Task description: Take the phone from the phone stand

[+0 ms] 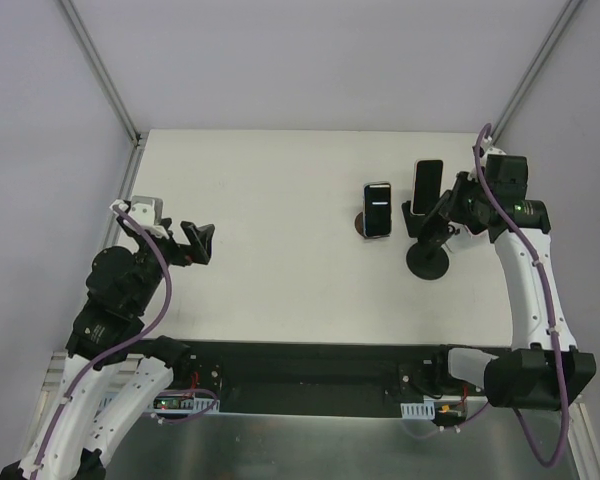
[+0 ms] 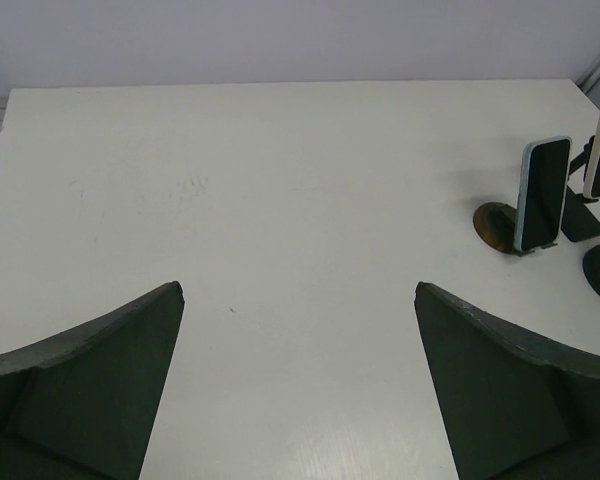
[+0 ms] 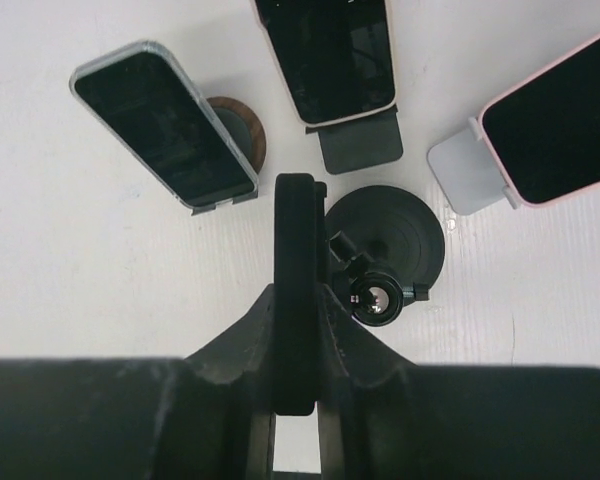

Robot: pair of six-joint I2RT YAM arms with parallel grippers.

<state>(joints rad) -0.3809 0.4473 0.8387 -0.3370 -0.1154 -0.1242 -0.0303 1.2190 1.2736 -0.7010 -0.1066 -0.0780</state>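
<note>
Over the white table (image 1: pixel 270 290), the left claw (image 2: pixel 298 290) hangs wide open at 9 o'clock, while the right claw (image 3: pixel 295 310), at 3 o'clock, pinches the thin black phone (image 3: pixel 295 220), seen edge-on against its round-based phone stand (image 3: pixel 400 230).

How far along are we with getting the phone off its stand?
Done: right pincer is at the black round-base stand. In hand: it is shut on a thin dark slab, seen edge-on, probably the phone. Left: lifting it clear of the stand. Left pincer is open, away.
</note>
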